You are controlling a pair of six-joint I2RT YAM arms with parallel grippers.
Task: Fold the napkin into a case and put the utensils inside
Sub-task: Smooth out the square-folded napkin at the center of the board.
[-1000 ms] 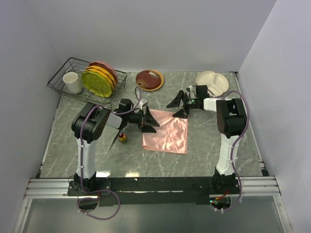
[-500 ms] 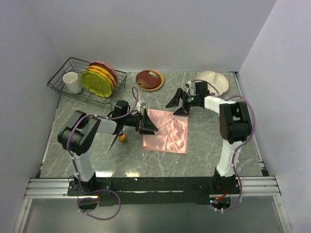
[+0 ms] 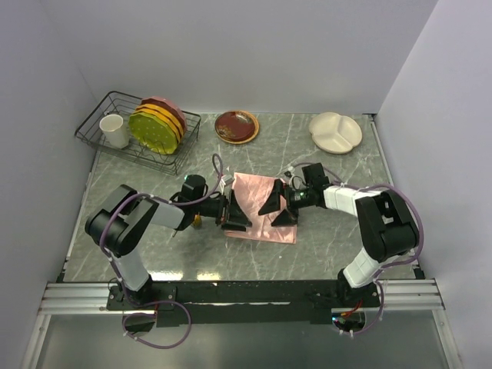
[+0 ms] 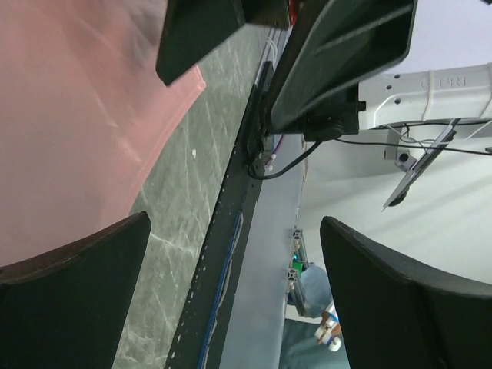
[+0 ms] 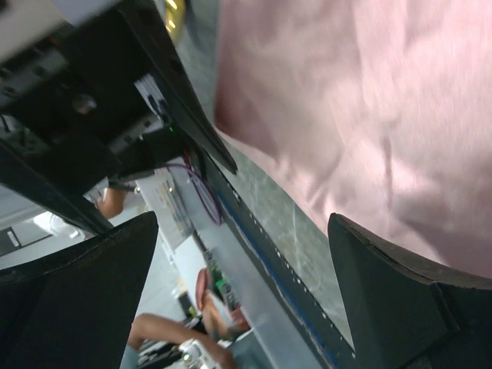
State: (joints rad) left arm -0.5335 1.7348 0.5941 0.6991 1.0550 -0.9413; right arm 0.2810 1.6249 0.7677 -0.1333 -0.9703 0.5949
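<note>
- Crockery fills the upper left of the overhead view: a black wire rack [image 3: 104, 127] holds a white cup [image 3: 114, 131] and a row of upright plates [image 3: 157, 127], yellow-green in front and pink behind.
- From the lower left, the left arm [image 3: 134, 219] reaches rightward, low over the marbled grey-green table [image 3: 338, 246].
- Of the utensils [image 3: 197, 221] only a small gold-coloured bit shows, just beside the left arm's wrist and left of the cloth. I cannot tell which piece it is; the arm hides the rest.
- At upper centre a brown round plate [image 3: 237, 126] lies flat, well apart from the cloth.
- At centre the left gripper [image 3: 240, 211] hangs over the left edge of the cloth, its fingers spread wide with nothing between them. No finger touches the satin.
- The napkin [image 3: 257, 201], shiny salmon-pink with light creases, lies flat in the middle of the frame as a broad rough rectangle. In the left wrist view it fills the upper left, one corner lying against bare table.
- Just right of centre the right gripper [image 3: 277, 211] sits over the right half of the cloth, facing the other gripper. Its fingers are also wide apart and hold nothing. In its own wrist view the two dark fingers stand at the bottom corners, with pink cloth filling the upper right.
- At the upper right a cream divided plate [image 3: 336, 131] rests near the table's far edge.
</note>
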